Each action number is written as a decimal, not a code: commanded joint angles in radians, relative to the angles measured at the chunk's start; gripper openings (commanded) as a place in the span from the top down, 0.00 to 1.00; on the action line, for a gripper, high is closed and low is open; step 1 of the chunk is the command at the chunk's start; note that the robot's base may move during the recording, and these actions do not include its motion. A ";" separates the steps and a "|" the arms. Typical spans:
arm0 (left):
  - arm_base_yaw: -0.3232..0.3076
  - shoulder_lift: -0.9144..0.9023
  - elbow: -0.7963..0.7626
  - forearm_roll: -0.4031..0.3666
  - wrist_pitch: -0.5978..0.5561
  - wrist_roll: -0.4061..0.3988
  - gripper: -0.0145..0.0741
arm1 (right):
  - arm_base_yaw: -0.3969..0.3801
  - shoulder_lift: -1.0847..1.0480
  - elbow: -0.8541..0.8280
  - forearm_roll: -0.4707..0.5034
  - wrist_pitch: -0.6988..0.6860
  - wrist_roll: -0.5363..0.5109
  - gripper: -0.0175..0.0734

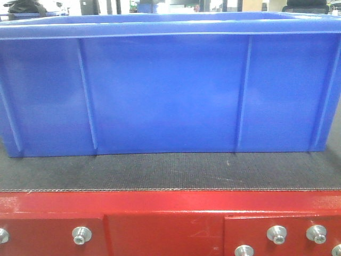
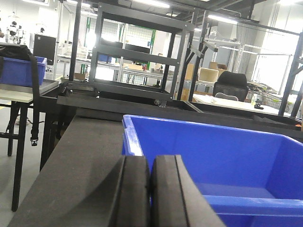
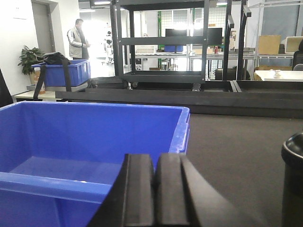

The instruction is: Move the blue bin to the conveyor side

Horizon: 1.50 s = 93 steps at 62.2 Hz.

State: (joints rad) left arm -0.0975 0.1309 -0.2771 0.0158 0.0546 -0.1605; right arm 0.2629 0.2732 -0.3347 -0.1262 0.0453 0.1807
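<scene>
While large bright-blue plastic bin (image 1: 165, 90) rests on dark-grey woven conveyor belt (image 1: 170, 172) near red frame (image 1: 160, 224): left tool (image 2: 150, 189), right tool (image 3: 156, 189) pressed closed, empty; push both ends evenly, low.

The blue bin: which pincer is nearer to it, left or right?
Neither clearly. The left pincer sits at the near rim by the blue bin left end; the right pincer likewise by its right end.

Left tool (image 2: 150, 189): two thick matte-black fingers with flat, rounded-edge pads. Right tool (image 3: 155, 189): identical black pair, each finger (image 3: 139, 189) showing a fine lengthwise seam.
</scene>
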 commanded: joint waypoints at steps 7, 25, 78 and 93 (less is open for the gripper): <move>-0.006 -0.006 0.000 -0.002 -0.018 -0.008 0.85 | 0.001 -0.007 -0.002 -0.009 -0.008 -0.007 0.89; -0.006 -0.006 0.000 -0.002 -0.018 -0.008 0.85 | 0.001 -0.009 -0.002 -0.009 -0.009 -0.007 0.89; -0.006 -0.006 0.000 -0.002 -0.020 -0.008 0.85 | -0.224 -0.273 0.335 0.139 -0.038 -0.149 0.89; -0.006 -0.006 0.000 -0.002 -0.020 -0.008 0.85 | -0.224 -0.273 0.335 0.139 -0.054 -0.149 0.89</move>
State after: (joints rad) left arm -0.0975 0.1294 -0.2771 0.0158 0.0524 -0.1605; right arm 0.0435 0.0085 0.0005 0.0155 0.0186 0.0354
